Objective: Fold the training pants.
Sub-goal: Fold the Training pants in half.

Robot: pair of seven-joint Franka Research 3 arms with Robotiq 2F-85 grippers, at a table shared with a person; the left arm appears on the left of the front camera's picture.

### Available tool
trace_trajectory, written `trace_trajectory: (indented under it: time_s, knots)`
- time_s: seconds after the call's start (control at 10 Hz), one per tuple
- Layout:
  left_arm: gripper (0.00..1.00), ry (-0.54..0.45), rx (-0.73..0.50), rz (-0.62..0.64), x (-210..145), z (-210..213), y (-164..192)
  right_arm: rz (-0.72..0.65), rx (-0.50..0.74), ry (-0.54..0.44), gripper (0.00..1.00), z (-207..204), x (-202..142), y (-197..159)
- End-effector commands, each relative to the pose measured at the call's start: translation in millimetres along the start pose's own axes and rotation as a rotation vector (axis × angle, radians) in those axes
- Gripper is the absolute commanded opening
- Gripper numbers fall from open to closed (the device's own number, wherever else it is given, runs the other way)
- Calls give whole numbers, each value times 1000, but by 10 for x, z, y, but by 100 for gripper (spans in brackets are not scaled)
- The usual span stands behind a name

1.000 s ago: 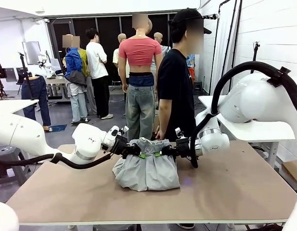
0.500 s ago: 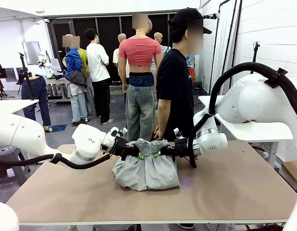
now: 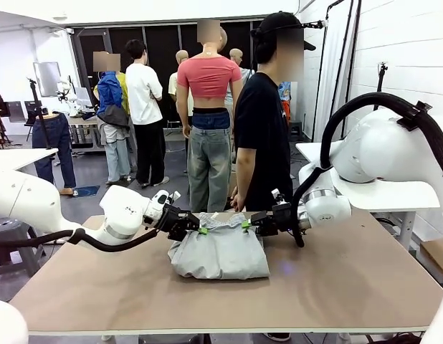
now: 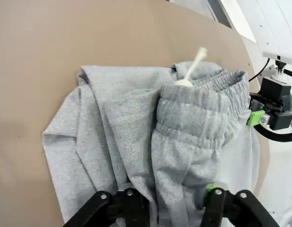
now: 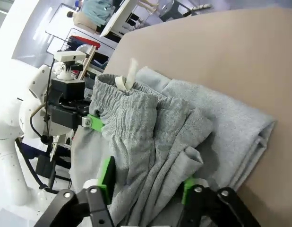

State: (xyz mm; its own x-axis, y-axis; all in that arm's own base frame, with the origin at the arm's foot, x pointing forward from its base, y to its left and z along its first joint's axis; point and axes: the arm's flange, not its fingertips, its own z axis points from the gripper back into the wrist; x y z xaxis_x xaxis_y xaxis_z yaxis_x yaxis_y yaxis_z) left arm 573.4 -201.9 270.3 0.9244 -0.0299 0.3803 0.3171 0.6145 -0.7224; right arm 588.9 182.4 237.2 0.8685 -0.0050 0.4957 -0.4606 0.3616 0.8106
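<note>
While the pants [image 3: 220, 250] lie folded in a grey bundle near the middle of the table [image 3: 350, 287], both grippers flank the far edge at the waistband. In the front view the left gripper [image 3: 198, 229] sits at the bundle's left far corner and the right gripper [image 3: 249, 225] at its right far corner, each low over the tabletop, their green pads just at the cloth.

In the left wrist view the left gripper [image 4: 170, 202] has its jaws parted, with grey fabric [image 4: 136, 142] lying between them; one green pad [image 4: 210, 187] stands beside the cloth and does not pinch it. The drawstring [image 4: 194, 63] pokes up from the waistband [image 4: 217, 90], and the other gripper shows beyond.

In the right wrist view the right gripper [image 5: 146, 182] is likewise part open, with folds of the pants [image 5: 184, 123] between its fingers [image 5: 107, 172], loose and ungripped.

A person [image 3: 263, 136] in black stands at the table's far side, just behind the pants.
</note>
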Motion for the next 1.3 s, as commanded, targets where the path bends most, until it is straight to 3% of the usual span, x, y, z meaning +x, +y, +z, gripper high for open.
trace_trajectory:
  time_s: [0.0,0.3,0.7,1.2]
  knots:
    - [100,-28,38,30,-16,222,-67,-23,-36,0,100,100,32,89]
    - [100,-68,93,48,-95,718,-89,-19,-104,33,100,368,95,185]
    - [100,-176,172,-42,-278,1400,-424,59,-196,76,100,744,197,595]
    - [100,-162,155,-62,-172,1346,-350,66,-157,50,100,691,219,485]
